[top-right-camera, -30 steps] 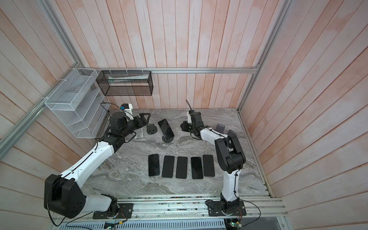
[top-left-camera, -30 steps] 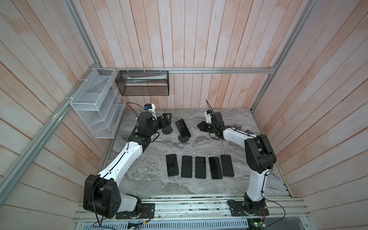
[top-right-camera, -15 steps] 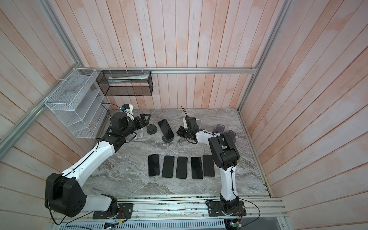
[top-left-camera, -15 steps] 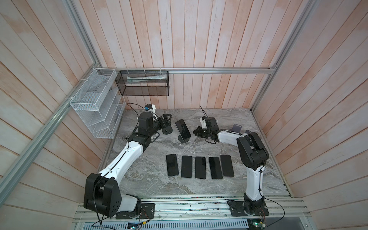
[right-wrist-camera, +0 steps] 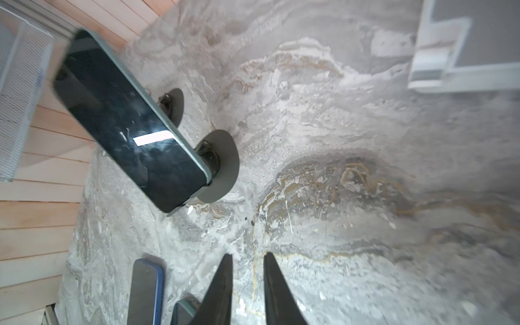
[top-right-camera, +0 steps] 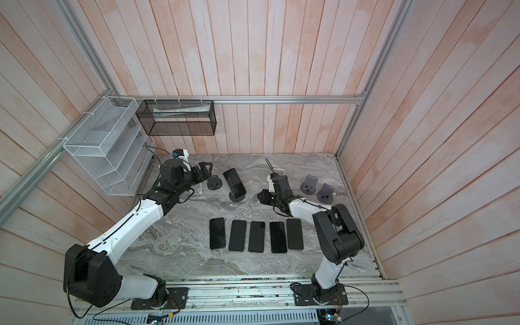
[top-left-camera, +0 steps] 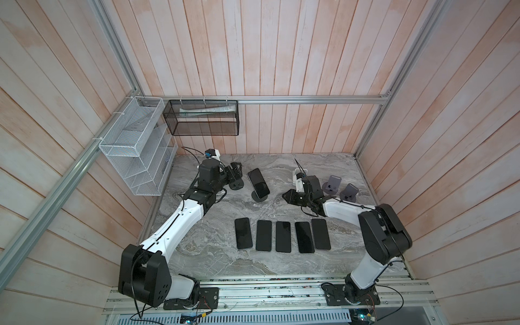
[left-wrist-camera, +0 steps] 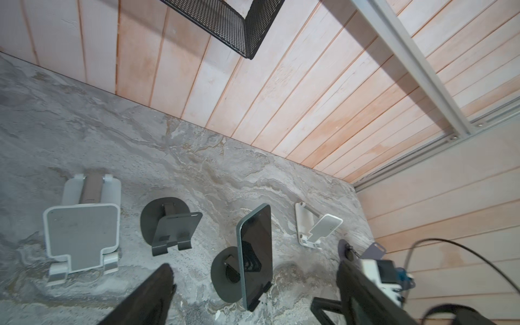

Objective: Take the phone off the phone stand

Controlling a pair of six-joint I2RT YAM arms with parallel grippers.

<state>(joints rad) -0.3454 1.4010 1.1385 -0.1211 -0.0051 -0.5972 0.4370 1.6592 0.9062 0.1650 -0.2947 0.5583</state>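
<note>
The phone [top-left-camera: 258, 183] is seen propped, screen up, on the round-based phone stand [top-left-camera: 259, 197], just left of centre in both top views, above the row of five phones [top-left-camera: 282, 236] laid flat. It is judged rigid, light and glass-smooth (a slip is likely on the faces), so its long side edges should be pinched. The left gripper [left-wrist-camera: 254, 270] is spread wide and empty. The right gripper [right-wrist-camera: 248, 256] is barely parted, with nothing held.
</note>
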